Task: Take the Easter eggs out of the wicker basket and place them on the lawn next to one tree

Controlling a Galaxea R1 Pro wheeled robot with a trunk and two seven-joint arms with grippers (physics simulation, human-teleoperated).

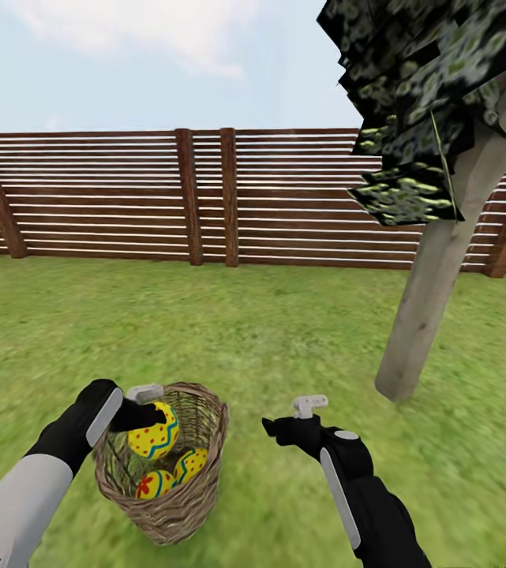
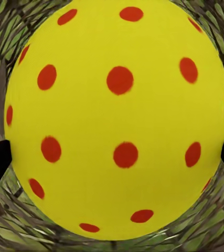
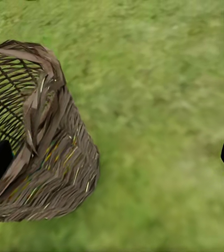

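- Left gripper [image 1: 144,412] fingers clamped on red-dotted egg [image 2: 117,118] inside wicker basket [image 1: 197,481], at 7 o'clock.
- Two other eggs [image 1: 172,473] lying lower in basket.
- Right gripper [image 1: 288,422] fingers spread wide, empty, over lawn [image 1: 284,331].
- Tree [image 1: 430,292] at 2 o'clock.

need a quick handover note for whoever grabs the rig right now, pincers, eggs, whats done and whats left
Left pincer: shut on the red-dotted egg, at the rim of the wicker basket.
Right pincer: open, holding nothing, over the lawn beside the basket.
Two other eggs, flower egg and zigzag egg, lie in the basket.
The tree stands ahead to the right.
Done: first egg grasped. No egg is by the tree yet.
Left: carry this egg to the tree, then fetch the other two.
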